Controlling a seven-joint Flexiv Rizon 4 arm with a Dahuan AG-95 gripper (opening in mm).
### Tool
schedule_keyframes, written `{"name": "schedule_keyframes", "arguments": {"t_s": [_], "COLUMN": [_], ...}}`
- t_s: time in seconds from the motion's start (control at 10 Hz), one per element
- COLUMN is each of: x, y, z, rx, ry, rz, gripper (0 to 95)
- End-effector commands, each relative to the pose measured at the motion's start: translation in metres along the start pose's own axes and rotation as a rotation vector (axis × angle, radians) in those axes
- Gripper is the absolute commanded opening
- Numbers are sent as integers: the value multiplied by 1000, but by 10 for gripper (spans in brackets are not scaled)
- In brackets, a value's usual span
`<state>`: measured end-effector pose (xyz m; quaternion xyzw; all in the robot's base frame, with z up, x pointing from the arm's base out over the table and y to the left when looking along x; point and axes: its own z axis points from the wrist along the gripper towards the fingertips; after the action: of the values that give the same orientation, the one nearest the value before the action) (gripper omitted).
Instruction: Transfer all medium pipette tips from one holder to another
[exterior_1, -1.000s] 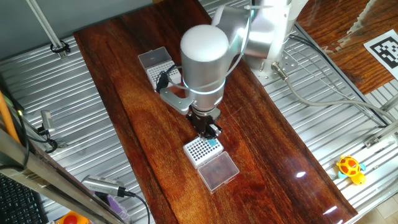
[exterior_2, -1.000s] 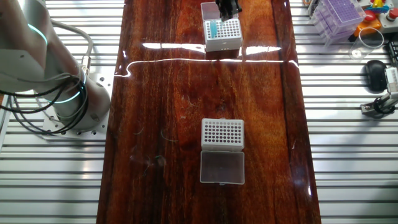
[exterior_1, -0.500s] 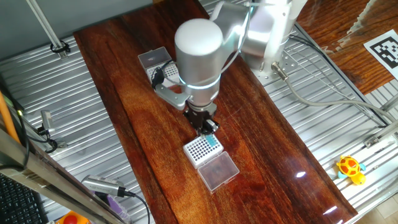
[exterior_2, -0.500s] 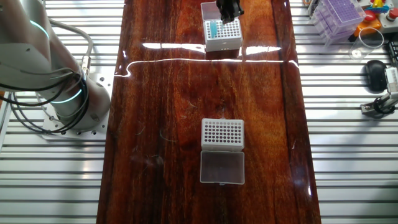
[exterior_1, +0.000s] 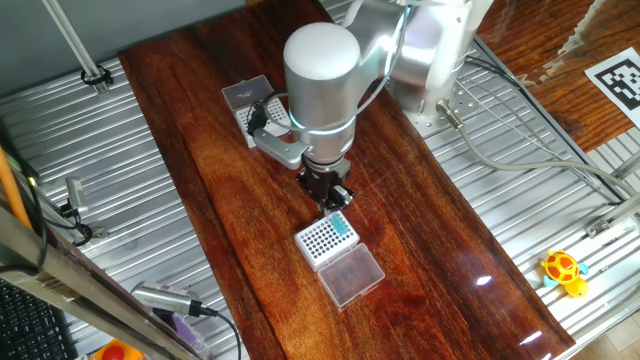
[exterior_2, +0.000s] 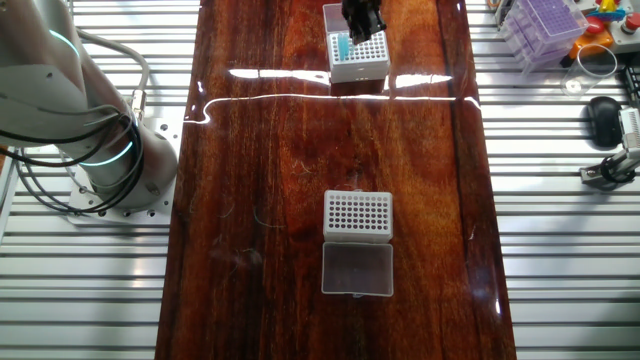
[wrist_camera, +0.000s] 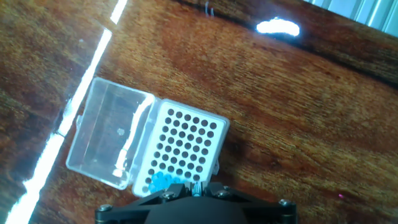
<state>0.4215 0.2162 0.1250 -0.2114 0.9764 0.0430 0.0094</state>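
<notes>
A handful of teal pipette tips are sitting in one corner of the white rack with the bold dark holes, bunched together along the edge closest to the arm. In the hand view they show up as a small cluster of teal dots at the bottom edge of that rack, right above the black gripper. The rack's clear lid is flipped open and lies flat beside it on the tabletop.

The gripper hangs just above the rack, over the corner with the tips. From the other fixed camera it covers part of that rack at the far end of the wood. The fingers are nearly together.

The other white rack, also with its lid open flat, sits well apart, nearer that camera. In the first fixed view it's partly hidden behind the arm.
</notes>
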Motion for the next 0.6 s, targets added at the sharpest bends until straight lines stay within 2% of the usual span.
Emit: {"name": "schedule_keyframes", "arguments": {"t_s": [0.1,0.6], "x": [1,3], "y": [0,1], "z": [1,3], "rx": [-2,-2], "ry": [-2,-10], "rz": [-2,-2], "gripper": [0,0]}}
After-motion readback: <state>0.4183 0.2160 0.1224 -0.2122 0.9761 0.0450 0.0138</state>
